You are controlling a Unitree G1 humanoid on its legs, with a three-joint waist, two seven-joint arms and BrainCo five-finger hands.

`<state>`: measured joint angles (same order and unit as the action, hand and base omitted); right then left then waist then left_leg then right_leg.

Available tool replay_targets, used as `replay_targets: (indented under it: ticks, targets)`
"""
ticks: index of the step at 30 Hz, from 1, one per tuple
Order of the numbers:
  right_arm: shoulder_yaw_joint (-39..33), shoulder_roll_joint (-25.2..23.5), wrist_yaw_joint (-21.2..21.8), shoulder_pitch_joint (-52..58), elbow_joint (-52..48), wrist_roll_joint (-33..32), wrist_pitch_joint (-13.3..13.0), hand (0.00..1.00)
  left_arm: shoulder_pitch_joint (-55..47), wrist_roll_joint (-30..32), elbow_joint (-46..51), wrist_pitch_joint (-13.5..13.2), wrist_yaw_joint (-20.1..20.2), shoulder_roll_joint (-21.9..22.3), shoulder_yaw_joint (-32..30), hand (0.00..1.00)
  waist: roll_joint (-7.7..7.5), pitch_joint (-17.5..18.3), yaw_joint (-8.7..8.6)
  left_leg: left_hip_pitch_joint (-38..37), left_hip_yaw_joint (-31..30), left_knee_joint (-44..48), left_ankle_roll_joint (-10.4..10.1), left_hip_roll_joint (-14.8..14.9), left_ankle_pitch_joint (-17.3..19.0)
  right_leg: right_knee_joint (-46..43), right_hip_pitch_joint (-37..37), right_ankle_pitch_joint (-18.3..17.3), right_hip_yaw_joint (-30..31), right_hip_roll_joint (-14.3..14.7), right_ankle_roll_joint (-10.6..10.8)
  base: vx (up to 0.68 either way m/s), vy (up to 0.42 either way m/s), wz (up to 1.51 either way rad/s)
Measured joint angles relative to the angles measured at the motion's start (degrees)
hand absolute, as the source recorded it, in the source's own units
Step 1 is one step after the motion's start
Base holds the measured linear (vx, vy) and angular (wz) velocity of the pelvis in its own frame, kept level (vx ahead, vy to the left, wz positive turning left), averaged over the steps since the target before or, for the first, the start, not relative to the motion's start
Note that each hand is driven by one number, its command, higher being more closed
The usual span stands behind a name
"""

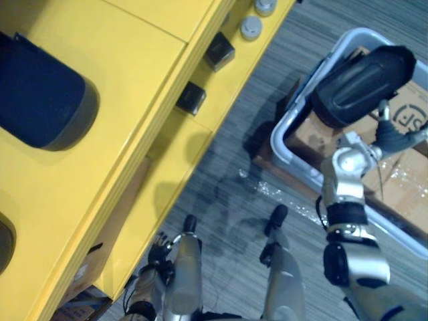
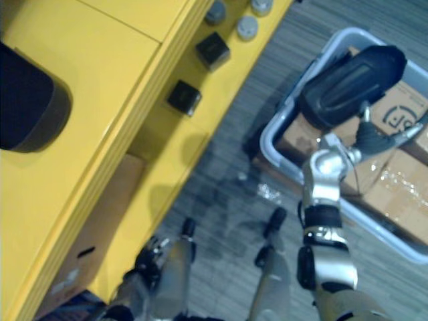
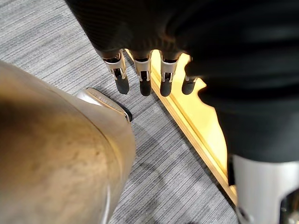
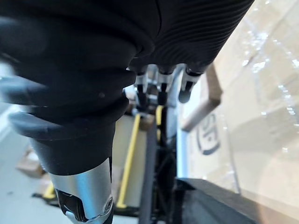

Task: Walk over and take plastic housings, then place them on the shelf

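Note:
A black plastic housing [image 1: 361, 83] lies in the grey bin [image 1: 286, 134], with my right hand [image 1: 394, 136] near its lower edge, thumb and fingers spread open. The right wrist view has that hand's fingers [image 4: 161, 95] pointing toward the cardboard in the bin. On top of the yellow shelf [image 1: 134, 80] at the left lies another dark housing [image 1: 40, 100], and the edge of a third [image 1: 3, 242] shows lower down. My left hand [image 1: 157, 257] hangs by the shelf's lower edge, its fingers [image 3: 145, 86] straight and holding nothing.
The bin holds taped cardboard boxes [image 1: 401, 180]. On the shelf's lower ledge stand two small black blocks [image 1: 219, 50] [image 1: 190, 98] and grey round parts [image 1: 251, 27]. A cardboard box [image 1: 124, 210] sits under the shelf. Grey carpet [image 1: 234, 174] lies between shelf and bin.

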<state>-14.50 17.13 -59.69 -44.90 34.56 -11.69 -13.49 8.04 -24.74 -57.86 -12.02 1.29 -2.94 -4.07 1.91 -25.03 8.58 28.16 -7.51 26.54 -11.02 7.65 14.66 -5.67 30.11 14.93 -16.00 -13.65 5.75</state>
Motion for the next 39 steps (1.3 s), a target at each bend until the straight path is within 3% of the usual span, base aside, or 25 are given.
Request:
replay_targets:
  ticks: [4, 11, 15, 21, 32, 39]
  targets:
    - [-0.06, 3.48, 2.45, -0.99, 0.04, -1.03, 5.03, 0.00, 0.00, -0.04, 0.03, -0.26, 0.02, -0.07, 0.03, 0.00, 0.00, 0.00, 0.04, 0.48, -0.21, 0.33, 0.05, 0.02, 0.09, 0.40, 0.02, 0.21, -0.02, 0.15, -0.01, 0.00, 0.001, 0.01]
    - [0.12, 5.51, 1.66, -1.83, 6.19, -1.05, 4.16, 0.00, 0.28, -2.50, 0.49, -0.22, 2.64, -0.04, 0.29, 0.00, 0.32, -0.08, 0.22, 3.87, -1.66, 3.07, 0.31, -0.68, 0.67, -0.86, 1.63, 0.03, -1.23, -0.67, 0.19, -0.01, 0.023, 0.10]
    - [1.59, 5.44, -0.61, -4.87, 6.38, -1.12, 6.31, 0.00, 0.70, -2.50, 0.43, -0.07, 2.80, 0.34, 0.37, 0.00, 0.72, -0.27, 0.48, 4.55, -1.73, 3.91, 0.46, -1.19, 0.72, -1.62, 1.96, -0.06, -1.37, -1.36, 0.27, -0.02, 0.026, 0.07]
    - [1.96, 5.59, 0.36, -6.10, 7.15, -5.71, 10.77, 0.00, 0.96, -4.27, 0.45, -0.36, 2.80, 0.65, 0.37, 0.00, 0.88, -0.29, 1.24, 5.88, -1.74, 4.00, 0.48, -1.19, 0.67, -1.79, 3.20, -0.08, -1.55, -1.46, 0.30, -0.01, 0.002, 0.01]
    - [4.64, 8.50, 0.61, -8.00, 11.03, -7.13, 12.78, 0.00, 0.98, -6.29, 0.42, -1.76, 4.15, 1.25, 0.65, 0.00, 2.02, -0.83, 1.53, 7.53, -2.67, 4.97, 0.46, -1.15, 0.66, -2.87, 4.05, -0.61, -2.73, -1.60, 0.27, 0.00, 0.000, 0.04]
    - [7.06, 10.55, 2.64, -9.44, 13.12, -7.31, 15.88, 0.00, 1.00, -7.01, 0.46, -2.23, 5.14, 1.24, 0.75, 0.00, 2.03, -0.84, 1.61, 8.74, -2.69, 5.88, 0.50, -1.27, 0.70, -3.87, 5.04, -0.93, -2.91, -1.99, 0.25, -0.03, 0.005, 0.01]
